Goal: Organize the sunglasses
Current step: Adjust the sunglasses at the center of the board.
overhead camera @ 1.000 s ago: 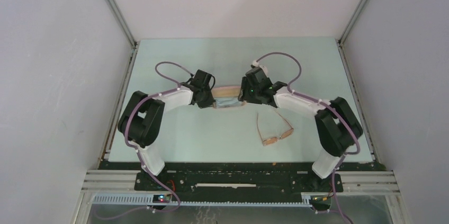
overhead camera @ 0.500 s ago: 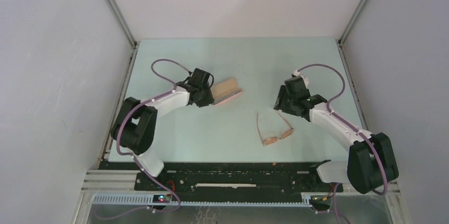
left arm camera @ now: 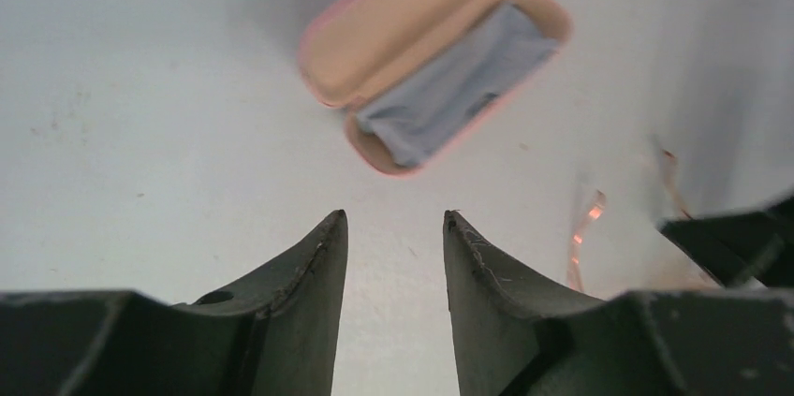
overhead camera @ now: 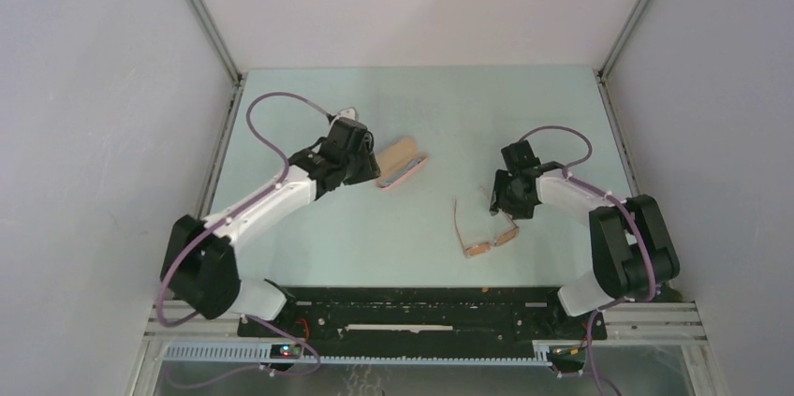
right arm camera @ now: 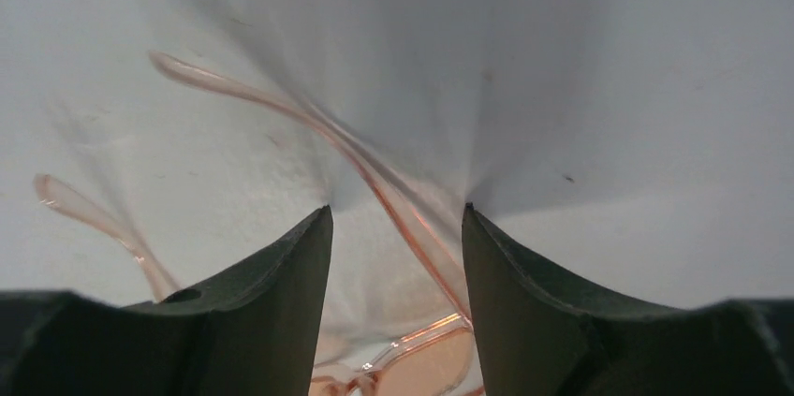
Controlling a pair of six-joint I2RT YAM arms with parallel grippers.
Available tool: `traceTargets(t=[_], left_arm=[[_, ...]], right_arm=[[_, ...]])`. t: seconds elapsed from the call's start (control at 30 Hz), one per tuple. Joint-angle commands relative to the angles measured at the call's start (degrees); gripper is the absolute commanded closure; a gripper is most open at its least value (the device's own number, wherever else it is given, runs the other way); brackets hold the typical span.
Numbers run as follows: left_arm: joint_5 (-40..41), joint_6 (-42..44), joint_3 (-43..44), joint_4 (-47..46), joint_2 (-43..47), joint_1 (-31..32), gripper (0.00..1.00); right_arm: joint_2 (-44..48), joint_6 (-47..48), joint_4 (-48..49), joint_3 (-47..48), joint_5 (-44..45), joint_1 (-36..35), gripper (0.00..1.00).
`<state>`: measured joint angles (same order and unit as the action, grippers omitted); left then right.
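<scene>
The sunglasses point(overhead camera: 482, 232) lie open on the table, right of centre, lenses toward the near edge. My right gripper point(overhead camera: 502, 211) is open and low over them. In the right wrist view one temple arm point(right arm camera: 374, 171) runs between the jaws of the right gripper point(right arm camera: 393, 213), and an amber lens point(right arm camera: 435, 359) shows below. The pink case point(overhead camera: 403, 164) lies open, with a light blue cloth point(left arm camera: 449, 96) inside it. My left gripper point(overhead camera: 372, 164) is open and empty, just left of the case point(left arm camera: 412, 12); it also shows in the left wrist view point(left arm camera: 393, 218).
The enclosure's white walls and metal rails point(overhead camera: 225, 124) border the table on the left, right and back. The right gripper's finger point(left arm camera: 740, 237) and part of the sunglasses point(left arm camera: 585, 227) show at the right edge of the left wrist view.
My right gripper left the case and moved right and nearer, down over the sunglasses. The left gripper drew back from the case, which now lies open at an angle.
</scene>
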<state>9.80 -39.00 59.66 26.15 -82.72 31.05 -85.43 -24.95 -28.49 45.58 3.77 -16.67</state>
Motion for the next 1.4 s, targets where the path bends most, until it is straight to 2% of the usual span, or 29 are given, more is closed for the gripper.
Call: traceTargets(t=[0.0,0.1,0.17,0.27,0.33,0.37,0.47,0.53,0.57,0.67,0.77,0.83,0.97,1.03,1.23,1.37], left_arm=[[0.7,1.1,-2.1,1.4,5.4,5.2,0.54],[-3.0,0.8,-2.2,1.0,4.3,7.2,0.55],[-4.9,0.8,-3.2,-0.1,3.8,7.8,0.55],[-6.7,1.2,-4.2,-1.4,3.4,8.0,0.56],[-7.7,1.9,-4.2,-1.6,3.0,8.0,0.56],[-8.3,2.4,-4.3,-1.7,2.8,8.0,0.56],[-9.2,3.3,-4.7,-1.5,2.4,8.0,0.54],[-9.4,3.6,-5.0,-1.5,2.1,8.0,0.53],[-9.4,3.8,-5.2,-1.6,1.8,8.0,0.53],[-11.1,5.0,-4.5,-2.4,0.7,8.3,0.48],[-10.6,9.2,-1.4,-2.8,-3.6,8.7,0.42],[-10.6,12.4,6.1,0.6,-9.1,8.6,0.42],[-15.6,14.6,15.8,2.0,-17.8,8.7,0.42],[-17.2,14.8,19.1,2.2,-20.7,8.9,0.42],[-21.3,17.1,26.5,4.6,-27.0,9.6,0.42],[-23.9,17.6,27.7,4.8,-29.6,10.0,0.42]], right_arm=[[-4.0,2.0,1.6,3.8,-5.0,0.3,0.40],[-6.1,2.2,2.4,5.1,-6.6,-1.4,0.56],[-7.4,2.8,2.7,6.4,-6.7,-4.2,0.63],[-9.7,4.4,2.3,9.9,-6.4,-8.7,0.65],[-11.0,5.5,1.7,12.7,-5.5,-11.6,0.61],[-11.5,5.8,1.2,13.8,-5.0,-12.9,0.56],[-10.7,6.0,0.2,16.0,-3.9,-14.6,0.38],[-7.8,5.1,-0.3,16.3,-2.0,-14.6,0.17],[-5.9,4.0,-0.9,16.2,-1.0,-14.3,0.15],[2.7,-2.3,-3.1,14.2,2.7,-12.8,0.14],[11.0,-12.6,-4.7,8.4,2.9,-12.1,0.18],[15.9,-22.5,-7.2,4.2,4.7,-14.6,0.18],[25.3,-39.1,-8.6,-5.0,8.7,-19.3,0.18],[26.6,-42.7,-6.9,-8.1,8.0,-20.0,0.20],[22.9,-48.8,-7.6,-8.5,8.7,-22.3,0.23],[20.0,-52.3,-4.6,-10.2,8.7,-23.8,0.29]])
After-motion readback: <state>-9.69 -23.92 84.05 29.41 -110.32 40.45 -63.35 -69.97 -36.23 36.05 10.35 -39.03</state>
